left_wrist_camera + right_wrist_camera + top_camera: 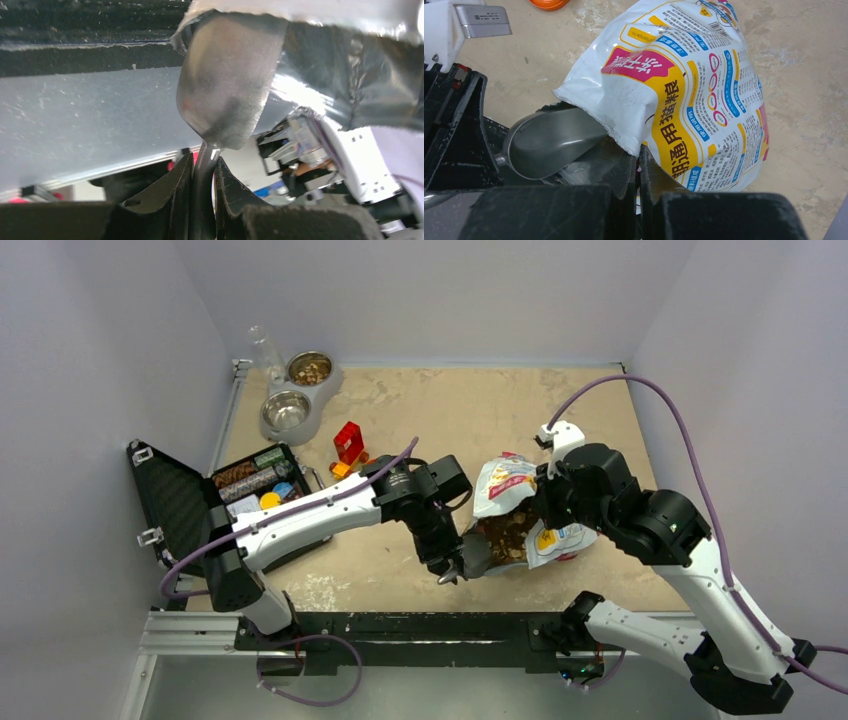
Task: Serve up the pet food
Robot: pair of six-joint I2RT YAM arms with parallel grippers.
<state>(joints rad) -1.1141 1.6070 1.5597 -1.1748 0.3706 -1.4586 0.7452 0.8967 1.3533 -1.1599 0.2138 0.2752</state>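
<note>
Pet food lies as a brown heap of pellets inside the opened bag, seen through the bag's mouth in the overhead view. The bag is white with yellow, pink and blue print. It rests on the table right of centre, with its mouth facing near and left.

My left claw is closed most of the way on the thin handle of a metal scoop, with one finger on each side of the handle. The scoop bowl sits at the bag's mouth, partly under the bag's torn edge and against its silver lining. Whether pellets lie in the bowl I cannot tell.

My right claw is fully closed, with the far-right edge of the bag's mouth pinched between its fingers. It grips the bag on the bag's right side.

More brown pellets fill the far bowl of a grey double feeder at the far left of the table. The near bowl of that feeder shows bare steel. A clear bottle stands just beside the feeder on its far-left side.

A red toy block stands between the feeder and my left arm, with a small orange piece just beside it. An open black case lies at the left edge, its lid raised and its compartments filled with small items.
</note>
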